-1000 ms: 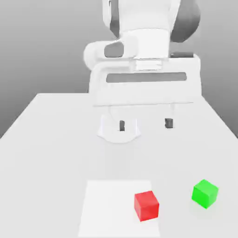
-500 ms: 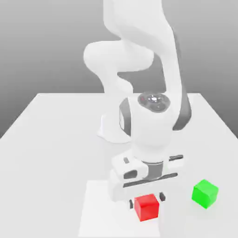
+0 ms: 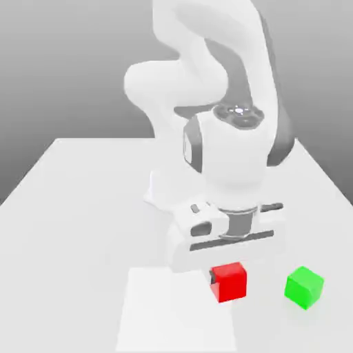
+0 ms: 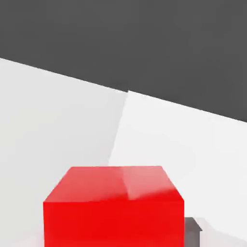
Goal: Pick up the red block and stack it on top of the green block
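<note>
exterior view, gripper (image 3: 228,279): closed on the red block (image 3: 229,282), held up off the table (image 3: 83,248)
exterior view, green block (image 3: 304,287): on the table toward the right, well apart from the red one, open room between
exterior view, white patch (image 3: 172,314): left of the green block, bare table beyond its left edge
hand view, red block: against a dark fingertip (image 4: 192,232)
hand view, table edge: a slanting line against dark grey

Exterior view toward arm (image 3: 234,155), hand view closer, red block (image 3: 230,283) in common
</note>
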Controlling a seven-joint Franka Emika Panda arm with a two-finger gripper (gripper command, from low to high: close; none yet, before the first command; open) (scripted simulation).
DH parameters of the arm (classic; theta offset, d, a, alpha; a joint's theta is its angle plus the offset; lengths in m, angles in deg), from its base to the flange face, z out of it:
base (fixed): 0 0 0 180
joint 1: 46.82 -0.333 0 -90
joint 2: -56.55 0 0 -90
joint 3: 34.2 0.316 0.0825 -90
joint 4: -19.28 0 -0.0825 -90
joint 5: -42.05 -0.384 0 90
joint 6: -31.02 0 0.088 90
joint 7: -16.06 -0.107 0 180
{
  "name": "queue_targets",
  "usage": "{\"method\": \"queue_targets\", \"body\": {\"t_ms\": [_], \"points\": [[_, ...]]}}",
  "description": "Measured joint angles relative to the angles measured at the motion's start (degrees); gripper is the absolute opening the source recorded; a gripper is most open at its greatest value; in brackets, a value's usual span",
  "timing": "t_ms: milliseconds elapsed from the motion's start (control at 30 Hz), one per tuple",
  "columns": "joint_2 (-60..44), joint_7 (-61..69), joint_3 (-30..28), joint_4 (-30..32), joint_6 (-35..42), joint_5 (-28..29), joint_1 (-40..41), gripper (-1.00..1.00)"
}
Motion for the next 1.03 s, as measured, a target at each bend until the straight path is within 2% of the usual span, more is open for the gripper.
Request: {"method": "queue_targets", "body": {"t_ms": [467,633,667,867,1033], "points": [[3.29,-34.21,5.72,-1.74,4.98,0.08,-13.16,-1.0],[-4.62,-39.33,4.08,-2.27,-2.32,3.9,-14.47,-1.0],[-6.38,-39.92,3.57,-2.35,-3.95,4.66,-14.85,1.0],[-7.26,-40.21,3.31,-2.39,-4.73,5.04,-15.04,1.0],[0.09,-37.84,4.63,-2.04,2.16,1.74,-14.34,1.0]]}}
